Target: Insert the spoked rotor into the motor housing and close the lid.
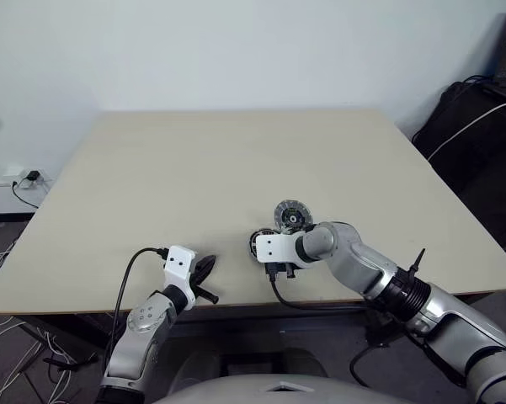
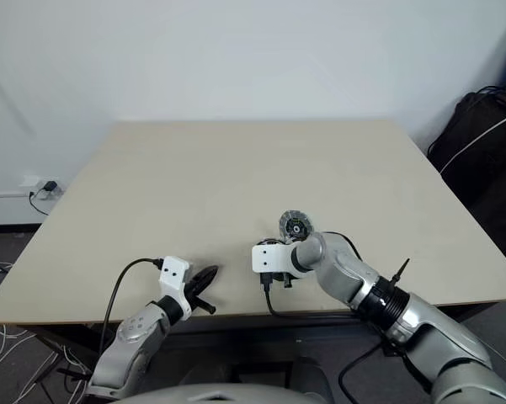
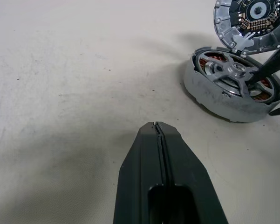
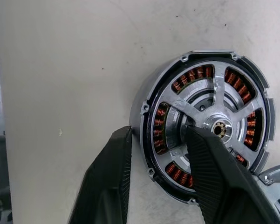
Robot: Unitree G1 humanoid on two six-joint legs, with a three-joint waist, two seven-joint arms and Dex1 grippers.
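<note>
resting near the table's point(image 1: 236, 168) front edge, the motor housing point(image 4: 149, 116) holds the spoked rotor point(image 4: 216, 123); right gripper point(image 4: 156, 140) straddles its wall, fingers parted. lid point(image 1: 292, 215) leans just behind. left gripper point(image 3: 157, 128) clenched, empty.

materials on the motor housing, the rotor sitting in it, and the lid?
Motor housing: looks like bare metal, matte silver wall; copper-coloured wire windings inside.
Spoked rotor: probably machined aluminium or steel, satin silver spokes with bright highlights.
Lid: silver metal rim, ribbed, dark centre; alloy unclear.
</note>
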